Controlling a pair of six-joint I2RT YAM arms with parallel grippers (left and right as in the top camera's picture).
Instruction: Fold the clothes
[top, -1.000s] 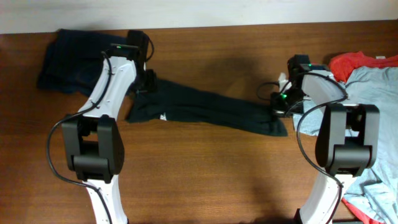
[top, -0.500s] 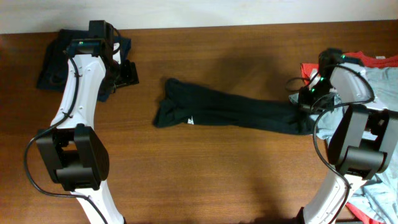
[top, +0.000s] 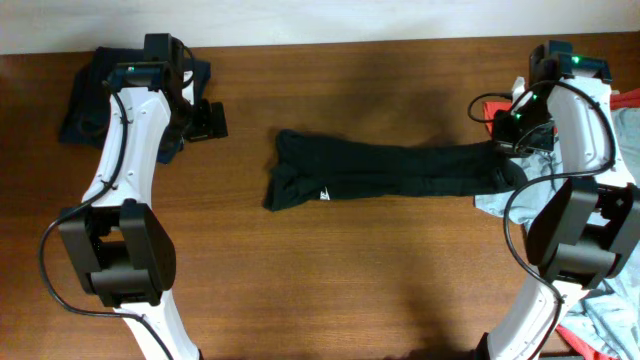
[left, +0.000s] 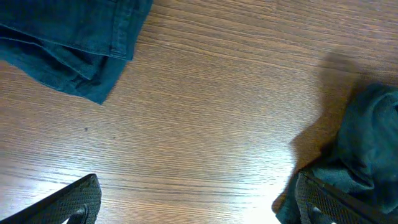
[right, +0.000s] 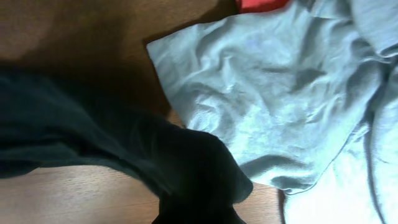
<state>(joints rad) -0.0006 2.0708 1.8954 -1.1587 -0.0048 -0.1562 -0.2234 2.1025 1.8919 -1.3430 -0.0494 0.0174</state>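
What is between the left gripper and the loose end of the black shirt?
Nothing visible. Only bare table lies between the open left gripper and the black shirt's loose end; the navy cloth lies on the gripper's other side.

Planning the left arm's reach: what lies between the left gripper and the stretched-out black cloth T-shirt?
Only bare brown wooden table, as the overhead view shows, separates the left gripper from the black cloth T-shirt.

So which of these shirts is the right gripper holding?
The black T-shirt stretched across the table: its right end is bunched in the right gripper. The blue-grey shirt and red-orange shirt lie loose beside it; the navy one sits far left.
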